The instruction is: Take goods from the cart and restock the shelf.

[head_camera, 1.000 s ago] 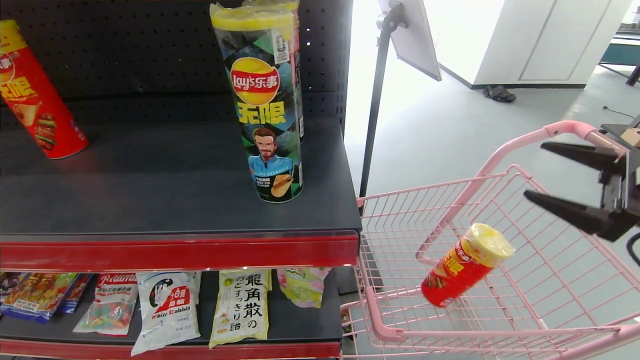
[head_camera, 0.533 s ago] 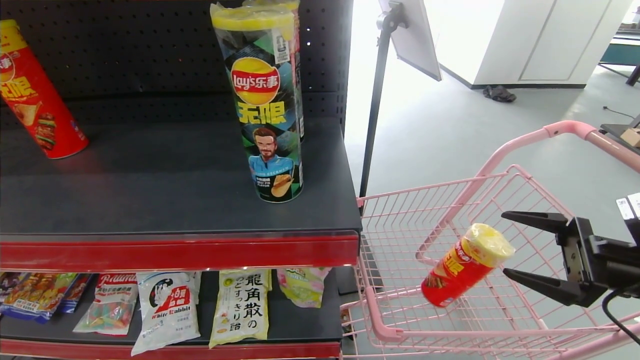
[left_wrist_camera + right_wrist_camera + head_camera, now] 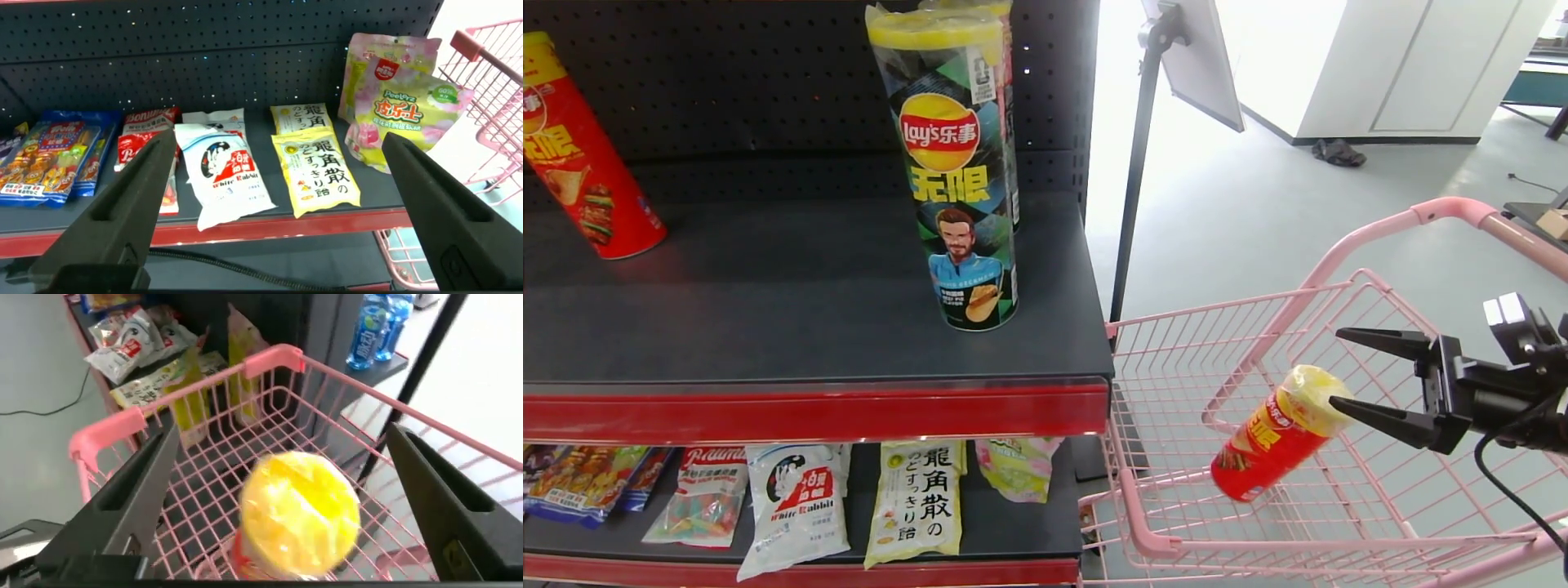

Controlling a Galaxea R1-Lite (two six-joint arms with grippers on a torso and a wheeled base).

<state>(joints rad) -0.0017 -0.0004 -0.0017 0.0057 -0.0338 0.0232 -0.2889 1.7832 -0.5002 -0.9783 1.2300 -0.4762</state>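
Red can (image 3: 1278, 437) lies tilted in the pink wire cart (image 3: 1445, 211). Its yellow film-wrapped lid points up at the right gripper (image 3: 1337, 367) and its base points down toward the shelf (image 3: 809, 327). Right gripper is spread wide, lid facing its gap, ungrasped. Left gripper (image 3: 276, 143) is spread, empty, facing snack bags (image 3: 221, 167). Flat shelf is bare left of the green can (image 3: 956, 180).

Open-topped cart beside a shelf with a wide bare stretch.

The pink wire cart (image 3: 1343, 286) is open above, but its walls and handle (image 3: 1445, 211) fence in a red can (image 3: 1262, 449) leaning inside. The right gripper (image 3: 1336, 367) is spread at that can's yellow lid, with a gap on either side. A black pole (image 3: 1131, 204) stands between cart and shelf (image 3: 768, 318). The upper board is bare between a second red can (image 3: 580, 163) at far left and a tall dark can (image 3: 960, 204) near the right end.
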